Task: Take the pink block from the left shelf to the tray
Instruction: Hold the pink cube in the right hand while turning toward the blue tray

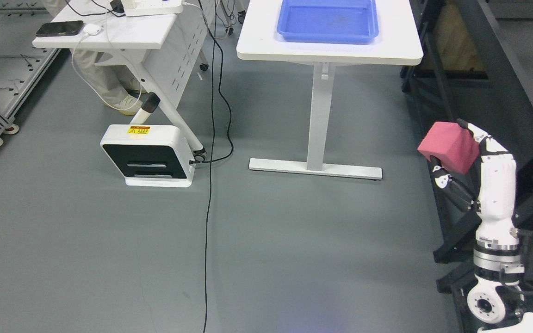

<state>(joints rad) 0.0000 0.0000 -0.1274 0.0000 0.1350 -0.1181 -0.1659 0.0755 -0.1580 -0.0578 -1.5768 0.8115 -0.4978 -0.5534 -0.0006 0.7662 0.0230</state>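
At right, one right hand [467, 155] grasping one pink block [449, 146], one blue tray [327, 33] on white table [257, 41].

Even, cool overhead light — sharp focus, soft shadow under the white table [329, 44], faint floor glare.

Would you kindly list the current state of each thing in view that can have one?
pink block: held off the floor, tilted
right hand: fingers shut on the pink block
blue tray: empty, on the white table
phone: lying flat, screen dark
black cable: trailing loose across the floor
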